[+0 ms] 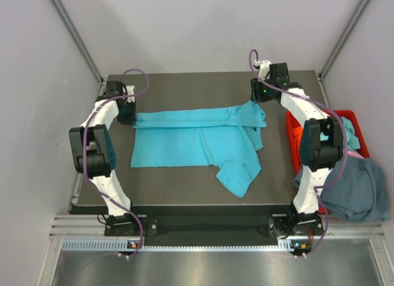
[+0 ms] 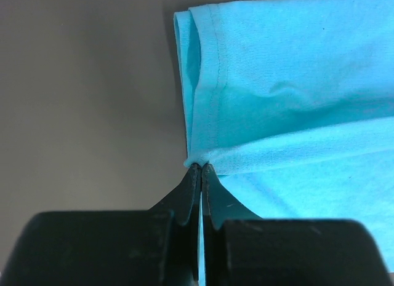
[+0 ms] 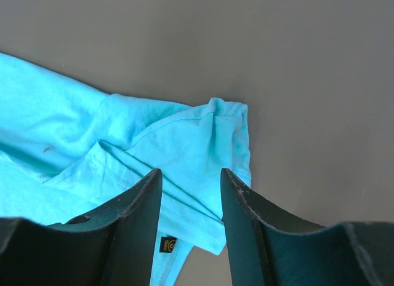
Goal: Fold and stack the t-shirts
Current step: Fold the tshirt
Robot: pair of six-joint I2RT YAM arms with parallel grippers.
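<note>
Turquoise t-shirt (image 1: 191, 144) is lying partly folded across the dark table (image 1: 184, 89); left gripper (image 2: 201, 168) is pinching its hem corner; right gripper (image 3: 189, 174) is hovering spread over its other end, seemingly without contact.

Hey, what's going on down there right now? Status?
Left fingers shut on turquoise t-shirt corner. Right fingers open above its other end. Red bin and grey shirt sit off right, not blocking.

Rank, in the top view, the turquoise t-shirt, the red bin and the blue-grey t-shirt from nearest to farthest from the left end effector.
1. turquoise t-shirt: its left corner is pinched by the left end effector.
2. red bin: far right side.
3. blue-grey t-shirt: near right, beyond the bin.
</note>
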